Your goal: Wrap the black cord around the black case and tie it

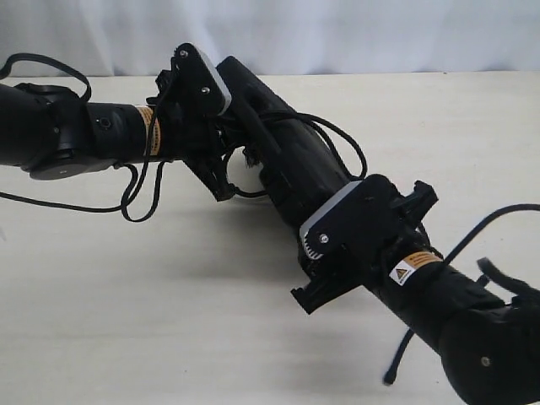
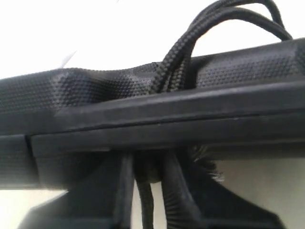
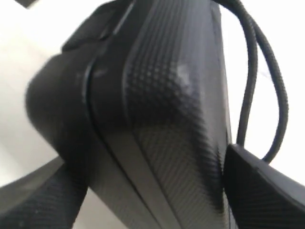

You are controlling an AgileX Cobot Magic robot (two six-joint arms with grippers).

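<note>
- The black case [image 1: 295,160] is seen tilted near the middle of the tabletop [image 1: 126,321], toward its far edge.
- The black cord [image 2: 176,62] is looped over the case's edge.
- Cord strands are pinched by the left gripper [image 2: 152,195] below that edge.
- The case's end is straddled by the right gripper [image 3: 145,162], fingers spread; whether they press on it cannot be told.

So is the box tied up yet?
Not yet. Done: the black cord loops over the black case. In hand: the left hand pinches cord strands at the case's edge; the right hand straddles the case. Still to do: no finished knot shows, so tying remains.
</note>
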